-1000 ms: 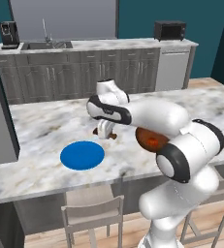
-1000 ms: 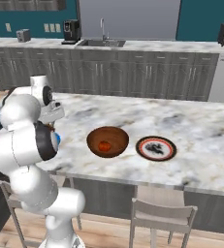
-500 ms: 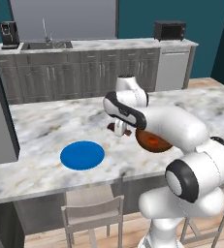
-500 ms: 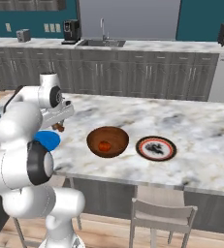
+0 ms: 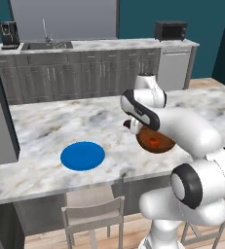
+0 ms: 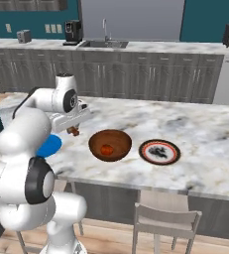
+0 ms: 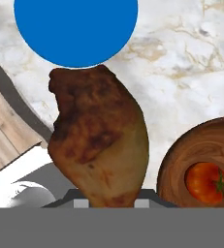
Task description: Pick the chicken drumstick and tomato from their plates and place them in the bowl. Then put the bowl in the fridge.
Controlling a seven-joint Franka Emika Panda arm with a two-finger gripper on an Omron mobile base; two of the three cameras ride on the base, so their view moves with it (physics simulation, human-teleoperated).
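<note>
claw (image 7: 111, 203) pinching chicken drumstick (image 7: 99, 140) at narrow end | looks light, lumpy, likely greasy, may swing | bowl (image 6: 110, 145) near

The worktop (image 5: 46, 126) looks like polished marble, pale with grey and tan veining and a soft sheen. The bowl (image 6: 110, 145) looks like turned wood, brown with visible grain on its outer wall and a glossier reddish-brown inside. The tomato (image 7: 205, 182) has a smooth, shiny red-orange skin. The chicken drumstick (image 7: 99, 140) has a rough, lumpy, matt brown surface with darker patches. The blue plate (image 5: 83, 156) is flat, plain and matt, without highlights. The smaller plate (image 6: 159, 151) has a dark brown rim and a pale, smooth centre. The floor (image 5: 128, 233) shows light wooden boards. The chair (image 6: 163, 218) looks matt grey.
</note>
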